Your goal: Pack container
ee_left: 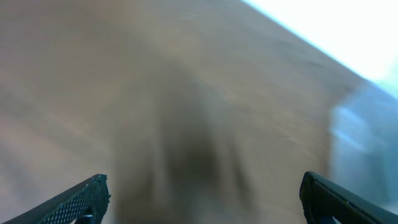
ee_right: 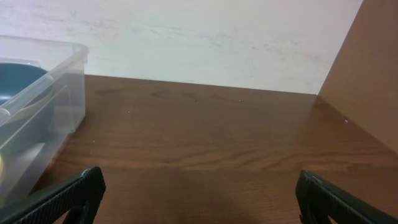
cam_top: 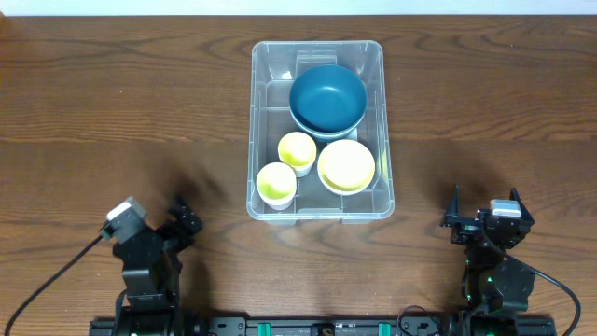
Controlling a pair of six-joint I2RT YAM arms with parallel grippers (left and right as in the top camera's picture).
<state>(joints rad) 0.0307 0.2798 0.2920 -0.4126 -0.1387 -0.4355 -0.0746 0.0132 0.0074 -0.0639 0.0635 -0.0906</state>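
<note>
The clear plastic container (cam_top: 318, 131) stands at the table's middle back. Inside it sit a dark blue bowl (cam_top: 327, 98), a wide yellow-lined bowl (cam_top: 346, 165) and two small yellow-lined cups (cam_top: 297, 149) (cam_top: 276, 183). My left gripper (cam_top: 179, 217) moves at the front left, open, nothing between its fingers; its wrist view is blurred, with the left gripper (ee_left: 205, 190) over bare wood. At the front right my right gripper (cam_top: 483, 207) stands open and empty. In the right wrist view the right gripper (ee_right: 199, 186) is over the table, the container (ee_right: 43, 118) at left with the blue bowl (ee_right: 18, 78) showing.
The brown wooden table (cam_top: 112, 112) stretches to both sides of the container. A pale wall (ee_right: 205, 37) runs behind the table's far edge. Black cables (cam_top: 47, 280) trail from both wrist cameras toward the front edge.
</note>
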